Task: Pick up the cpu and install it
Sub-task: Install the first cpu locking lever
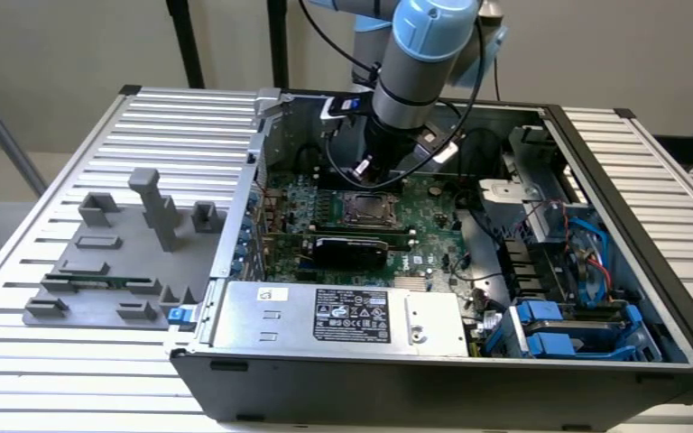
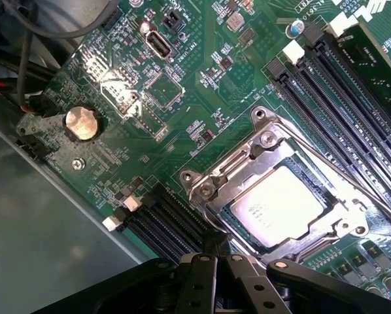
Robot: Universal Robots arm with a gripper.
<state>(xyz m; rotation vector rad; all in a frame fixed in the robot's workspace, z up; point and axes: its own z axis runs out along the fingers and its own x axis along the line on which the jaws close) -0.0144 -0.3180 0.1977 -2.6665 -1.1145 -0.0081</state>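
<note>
one arm reaches into the open computer case point(image 1: 635, 225) in the exterior view, its gripper point(image 1: 374, 173) low over the socket point(image 1: 364, 209). in the wrist view the fingers point(image 2: 205, 268) are pressed together on nothing, just beside the cpu point(image 2: 284, 206), which sits in the socket. installing isn't done, as a socket lever is still unlatched, and any further move calls for not nudging the cpu.

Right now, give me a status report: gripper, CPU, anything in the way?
Black gripper shut, empty, at the socket's edge. Silvery square cpu seated inside silver metal socket frame. Nothing lying on it.
</note>
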